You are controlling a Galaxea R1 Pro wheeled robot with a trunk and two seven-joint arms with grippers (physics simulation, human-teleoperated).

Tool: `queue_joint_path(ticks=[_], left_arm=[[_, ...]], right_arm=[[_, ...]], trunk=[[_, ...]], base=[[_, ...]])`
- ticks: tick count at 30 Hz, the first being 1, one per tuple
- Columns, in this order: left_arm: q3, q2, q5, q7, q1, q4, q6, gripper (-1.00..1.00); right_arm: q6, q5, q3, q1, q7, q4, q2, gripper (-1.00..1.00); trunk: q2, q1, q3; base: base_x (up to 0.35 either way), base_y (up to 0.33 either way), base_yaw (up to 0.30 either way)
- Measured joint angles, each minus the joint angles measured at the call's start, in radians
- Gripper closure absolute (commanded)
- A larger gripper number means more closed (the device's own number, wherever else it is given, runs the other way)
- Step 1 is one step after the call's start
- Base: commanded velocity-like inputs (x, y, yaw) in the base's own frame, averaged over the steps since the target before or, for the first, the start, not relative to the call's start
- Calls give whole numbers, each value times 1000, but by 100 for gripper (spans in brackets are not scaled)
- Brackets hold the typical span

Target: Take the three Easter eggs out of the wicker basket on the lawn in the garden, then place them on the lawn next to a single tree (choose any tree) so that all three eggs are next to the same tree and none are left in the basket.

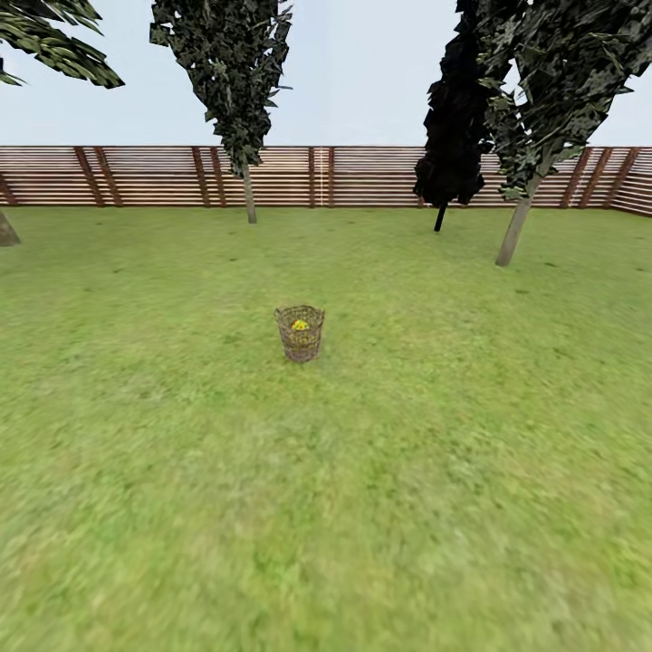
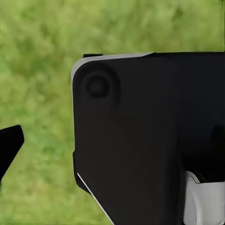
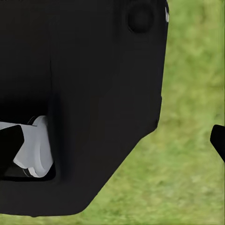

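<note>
The wicker basket [image 1: 300, 333] stands upright on the lawn [image 1: 326, 507] in the middle of the head view, some way ahead of me. Yellow Easter eggs [image 1: 300, 323] show inside its rim; they are too small to count or tell apart. A tree [image 1: 514, 231] with a pale leaning trunk rises at the back right. In the left wrist view, my left gripper [image 2: 112, 145] hangs over grass, one dark fingertip [image 2: 10, 145] at the frame edge. My right gripper [image 3: 114, 145] has fingertips [image 3: 218, 140] far apart, nothing between them. Both look open.
A brown slatted fence [image 1: 326, 177] closes the garden at the back. Another grey-trunked tree [image 1: 249, 195] stands back left, and a dark columnar tree [image 1: 448, 136] beside the right one. A black part of my own body [image 2: 140, 140] sits close in front of both wrist cameras.
</note>
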Motion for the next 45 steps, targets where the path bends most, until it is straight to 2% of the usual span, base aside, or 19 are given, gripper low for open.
queue_joint_path(ticks=[27, 45], left_arm=[[-1, 0, 0, 0, 0, 0, 0, -100], [0, 0, 0, 0, 0, 0, 0, -100]], right_arm=[[0, 0, -1, 0, 0, -1, 0, -100], [2, -8, -5, 0, 0, -1, 0, -100]], trunk=[[0, 0, 42], [0, 0, 46]], base=[[177, 0, 0], [177, 0, 0]])
